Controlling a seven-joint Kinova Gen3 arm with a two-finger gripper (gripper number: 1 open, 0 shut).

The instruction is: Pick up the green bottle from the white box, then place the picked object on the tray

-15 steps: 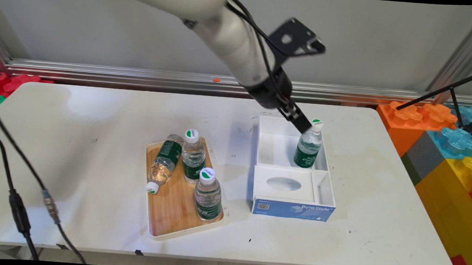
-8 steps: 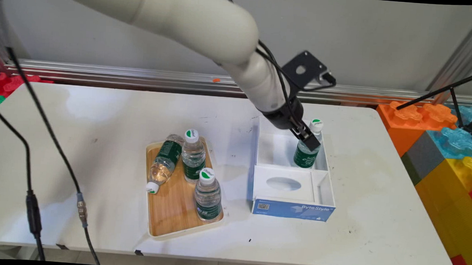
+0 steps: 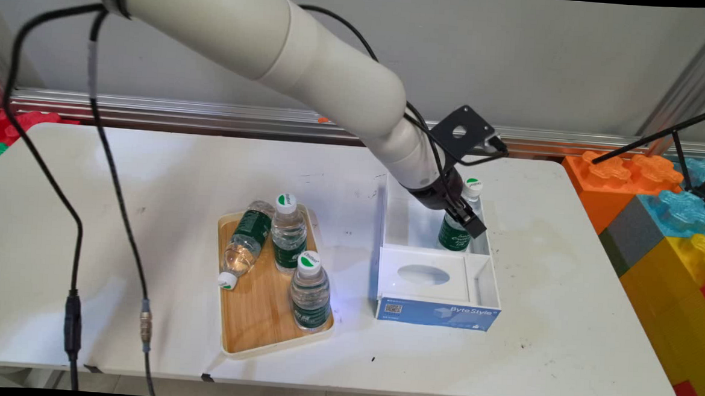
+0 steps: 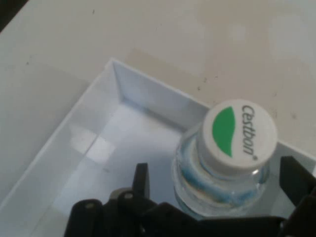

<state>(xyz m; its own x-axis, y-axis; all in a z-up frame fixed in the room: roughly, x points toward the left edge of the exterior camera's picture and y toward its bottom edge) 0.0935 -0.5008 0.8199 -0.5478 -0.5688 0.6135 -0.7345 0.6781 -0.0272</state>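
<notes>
The arm is stretched down from the upper left into the white box [image 3: 440, 245]. The gripper [image 4: 217, 180] is spread wide around the upright bottle [image 4: 224, 163], which is stood in the box's far compartment.

A bottle [image 4: 224, 168] with a white cap [image 4: 239, 134] stands in a corner of a white box [image 4: 148, 94]. The cap bears a green leaf mark and the word "Cestbon". The gripper [image 4: 219, 180] straddles the bottle, one finger [image 4: 141, 180] to its left and the other [image 4: 296, 177] to its right, both clear of it. Pale tabletop [image 4: 148, 29] lies beyond the box walls.
</notes>
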